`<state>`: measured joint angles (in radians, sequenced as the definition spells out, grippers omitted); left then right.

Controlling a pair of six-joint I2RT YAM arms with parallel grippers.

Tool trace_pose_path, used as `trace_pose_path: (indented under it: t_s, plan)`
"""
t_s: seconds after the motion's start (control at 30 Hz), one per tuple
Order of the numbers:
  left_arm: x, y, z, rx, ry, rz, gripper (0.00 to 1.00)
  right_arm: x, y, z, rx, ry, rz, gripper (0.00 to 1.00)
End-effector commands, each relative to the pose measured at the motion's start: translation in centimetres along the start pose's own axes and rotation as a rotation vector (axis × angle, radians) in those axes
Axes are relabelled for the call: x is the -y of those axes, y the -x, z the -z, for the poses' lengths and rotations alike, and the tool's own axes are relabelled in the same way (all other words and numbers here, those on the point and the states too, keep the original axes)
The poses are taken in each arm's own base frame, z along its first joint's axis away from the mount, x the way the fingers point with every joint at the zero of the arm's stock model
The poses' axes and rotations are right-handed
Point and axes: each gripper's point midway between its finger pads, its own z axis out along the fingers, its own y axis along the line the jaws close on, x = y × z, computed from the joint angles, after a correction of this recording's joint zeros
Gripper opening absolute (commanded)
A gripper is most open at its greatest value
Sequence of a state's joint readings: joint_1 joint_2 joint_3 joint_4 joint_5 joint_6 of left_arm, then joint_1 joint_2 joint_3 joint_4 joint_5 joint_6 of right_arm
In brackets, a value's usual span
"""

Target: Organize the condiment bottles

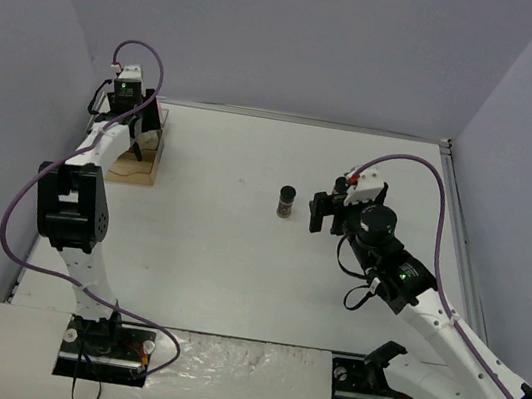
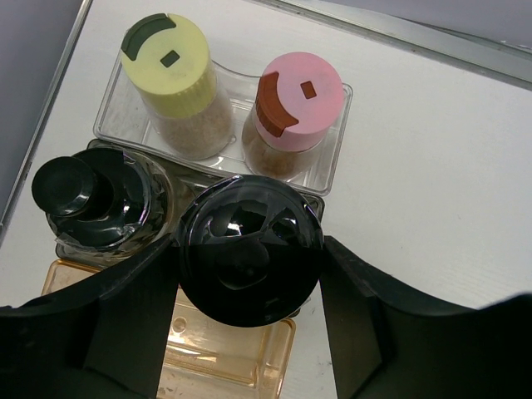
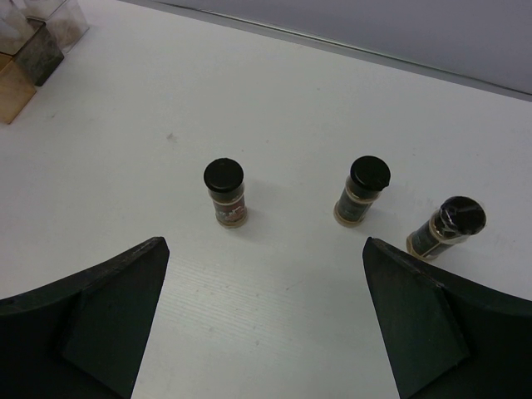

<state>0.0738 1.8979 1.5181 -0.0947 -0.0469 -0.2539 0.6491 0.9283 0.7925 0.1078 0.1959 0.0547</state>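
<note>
In the left wrist view my left gripper is shut on a large black knob-topped jar, its fingers pressed to both sides of the cap. The jar sits over the rack's middle row, beside a second black knob-topped jar. Behind them a yellow-capped jar and a pink-capped jar stand in the clear compartment. My right gripper is open and empty, short of three small black-capped jars standing on the table. From above only one of them shows clearly, left of the right gripper.
The rack stands at the table's far left, close to the side wall, with my left gripper above it. Its amber front compartment holds nothing. The rack's corner shows at the top left of the right wrist view.
</note>
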Motion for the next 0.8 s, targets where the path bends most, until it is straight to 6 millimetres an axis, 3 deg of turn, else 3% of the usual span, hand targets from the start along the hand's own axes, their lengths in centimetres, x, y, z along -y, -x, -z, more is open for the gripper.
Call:
trace_pose_path:
  t_s: [0.0, 0.2, 0.53, 0.6, 0.77]
  plan:
    - [0.8, 5.3, 0.6, 0.163, -0.03, 0.01, 0.02, 0.2, 1.9, -0.2, 0.07, -0.022, -0.016, 1.0]
    - [0.6, 3.9, -0.2, 0.128, -0.021, 0.002, 0.21, 0.2, 1.7, -0.3, 0.066, -0.021, -0.015, 1.0]
    - [0.8, 2.8, -0.7, 0.102, -0.02, -0.014, 0.66, 0.2, 2.0, -0.2, 0.073, -0.018, -0.019, 1.0]
    - [0.7, 2.3, -0.1, 0.073, -0.016, -0.02, 0.79, 0.1, 2.1, -0.1, 0.076, -0.016, -0.021, 1.0]
    - [1.8, 3.1, 3.2, 0.075, -0.04, -0.008, 0.93, 0.0, 2.7, 0.2, 0.091, -0.006, -0.029, 1.0]
